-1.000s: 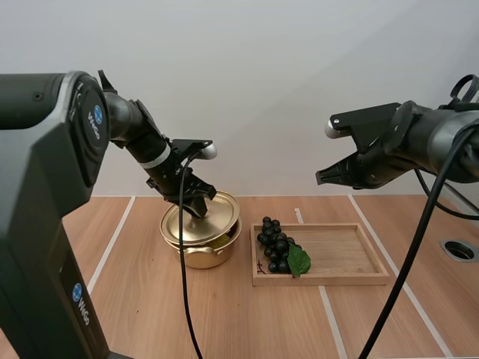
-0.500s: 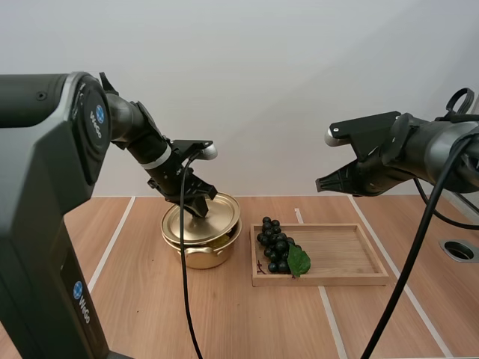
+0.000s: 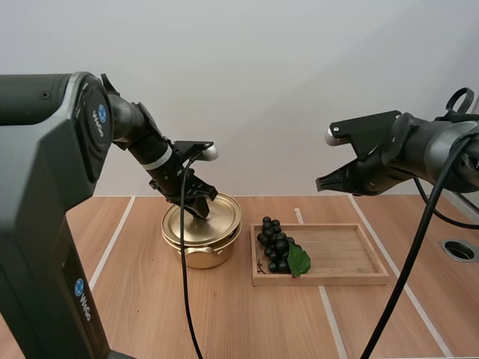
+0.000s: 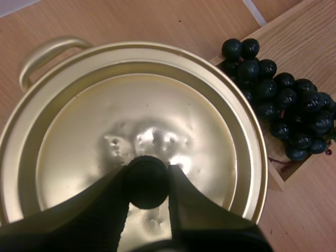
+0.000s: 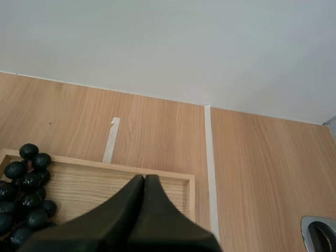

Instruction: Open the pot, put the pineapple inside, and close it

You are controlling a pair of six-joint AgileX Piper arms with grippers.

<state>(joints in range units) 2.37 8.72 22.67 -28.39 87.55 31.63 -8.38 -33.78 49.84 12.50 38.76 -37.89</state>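
A gold pot (image 3: 200,253) stands on the table left of the tray, with its gold lid (image 3: 213,223) lying on its rim. My left gripper (image 3: 199,208) comes down onto the lid's middle and is shut on the black knob (image 4: 148,176), one finger on each side of it. The lid (image 4: 142,121) looks level over the pot, and one pot handle (image 4: 44,55) sticks out past it. What is inside the pot is hidden. My right gripper (image 3: 322,179) hangs high above the tray, shut on nothing, its fingers together as one dark wedge (image 5: 144,181).
A wooden tray (image 3: 344,258) lies right of the pot, with a bunch of dark grapes (image 3: 277,247) and a green leaf at its left end. The grapes (image 4: 281,100) lie close beside the lid. A round metal opening (image 3: 459,250) sits in the table at far right.
The lid was tilted up with a gap over the pot; my left gripper has lowered it flat onto the rim. My right arm drifted slightly, then held still.
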